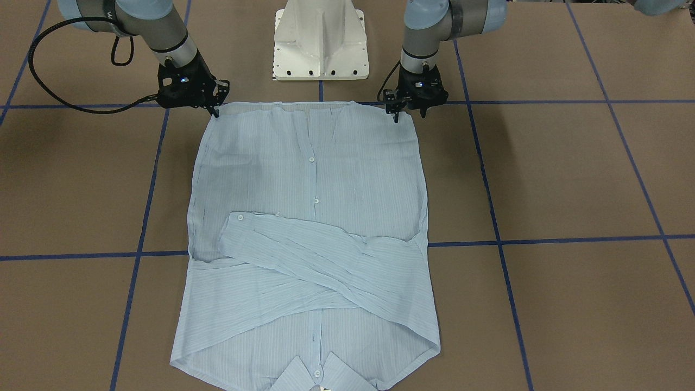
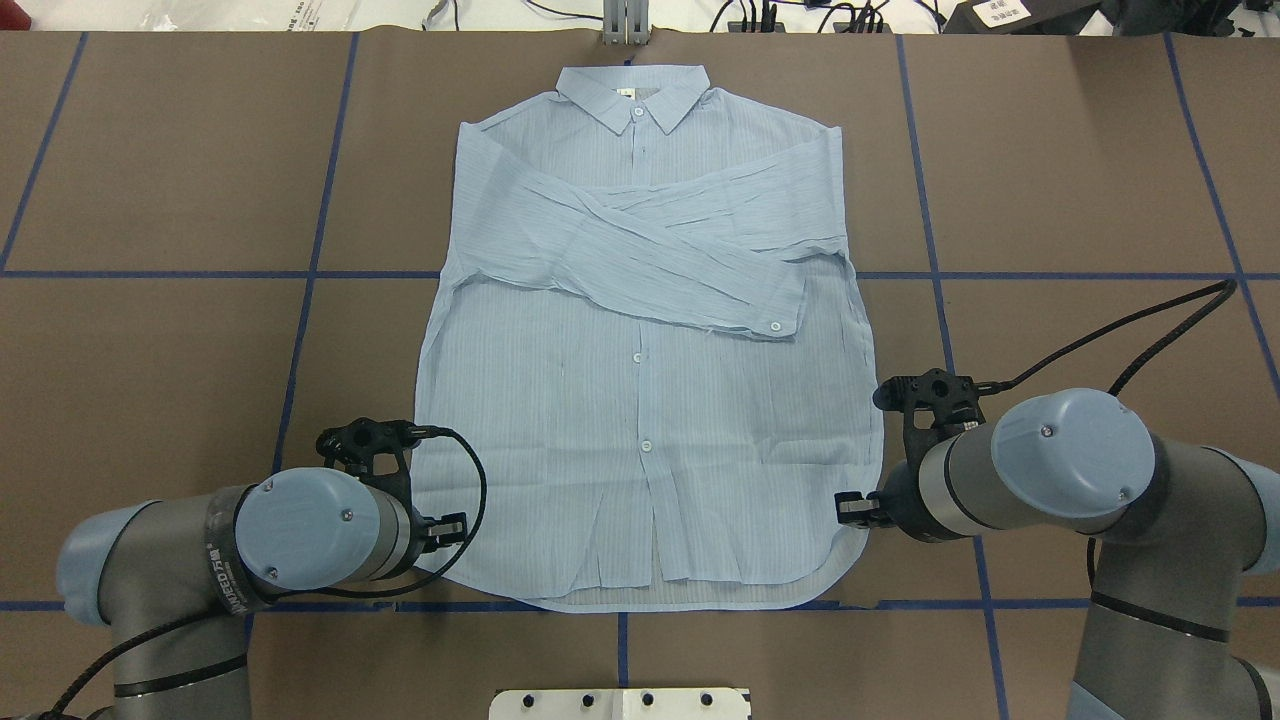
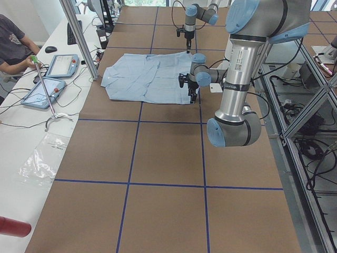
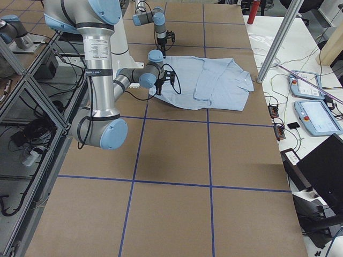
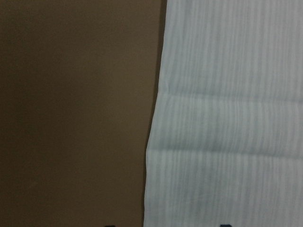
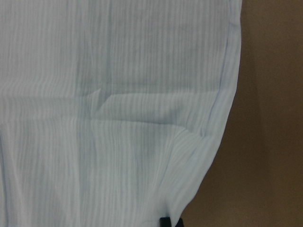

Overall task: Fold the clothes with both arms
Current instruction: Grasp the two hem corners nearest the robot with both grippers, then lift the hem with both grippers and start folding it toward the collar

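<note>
Hands at hem of shirt (image 2: 640, 400), left hand (image 1: 410, 116) spread wide, right hand (image 1: 216, 113) pinching its corner

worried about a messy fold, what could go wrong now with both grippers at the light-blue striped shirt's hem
The thin light-blue striped button-up shirt has its sleeves loosely crossed on the chest; lifting the hem could shift them. The black two-finger left gripper and right gripper sit at the hem corners, so either may catch only one layer or miss, skewing the fold.

Shirt (image 3: 147, 76) (light blue) lies flat on the brown table (image 3: 163, 158)
</note>
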`<state>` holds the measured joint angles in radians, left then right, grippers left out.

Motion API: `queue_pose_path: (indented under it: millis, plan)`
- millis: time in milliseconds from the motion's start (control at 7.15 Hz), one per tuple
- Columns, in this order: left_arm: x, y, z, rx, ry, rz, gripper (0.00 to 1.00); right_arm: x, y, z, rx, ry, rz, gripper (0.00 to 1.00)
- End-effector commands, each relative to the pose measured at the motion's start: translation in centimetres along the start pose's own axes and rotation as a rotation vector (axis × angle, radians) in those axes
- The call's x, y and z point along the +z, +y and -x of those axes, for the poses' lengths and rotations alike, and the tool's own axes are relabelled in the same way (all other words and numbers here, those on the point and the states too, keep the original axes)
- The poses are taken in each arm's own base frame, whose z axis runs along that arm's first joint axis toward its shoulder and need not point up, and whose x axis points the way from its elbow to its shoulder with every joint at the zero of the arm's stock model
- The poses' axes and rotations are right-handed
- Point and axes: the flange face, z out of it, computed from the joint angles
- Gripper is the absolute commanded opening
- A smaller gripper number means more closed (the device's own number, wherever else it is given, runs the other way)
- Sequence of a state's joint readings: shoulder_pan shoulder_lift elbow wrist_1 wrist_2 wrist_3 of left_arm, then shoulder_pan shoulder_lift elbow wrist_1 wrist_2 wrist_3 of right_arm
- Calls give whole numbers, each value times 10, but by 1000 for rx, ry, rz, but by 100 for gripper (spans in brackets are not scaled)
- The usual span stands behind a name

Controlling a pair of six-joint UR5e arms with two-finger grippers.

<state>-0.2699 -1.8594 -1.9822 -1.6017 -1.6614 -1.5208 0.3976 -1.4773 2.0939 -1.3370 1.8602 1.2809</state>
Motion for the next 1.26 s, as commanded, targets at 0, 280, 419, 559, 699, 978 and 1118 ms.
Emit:
queue_pose_path:
  millis: [0, 280, 419, 559, 699, 978, 1118]
  plan:
    - [3, 2, 0, 2, -4, 4, 74, -2, -3, -1, 5, 0, -2, 0]
    - [12, 4, 1, 4, -18, 7, 74, -6, -6, -3, 14, -10, 13, 0]
    - [12, 4, 0, 4, -16, 7, 71, -8, -7, -4, 15, -12, 12, 0]
    - [12, 4, 1, 4, -18, 8, 65, -9, -9, -5, 19, -14, 15, 0]
    - [12, 4, 1, 4, -19, 8, 54, -11, -11, -7, 24, -15, 17, 0]
    - [13, 5, 0, 5, -18, 9, 30, -13, -16, -10, 33, -14, 14, 0]
    - [11, 5, -2, 6, -13, 11, 18, -15, -18, -12, 32, -14, 14, 0]
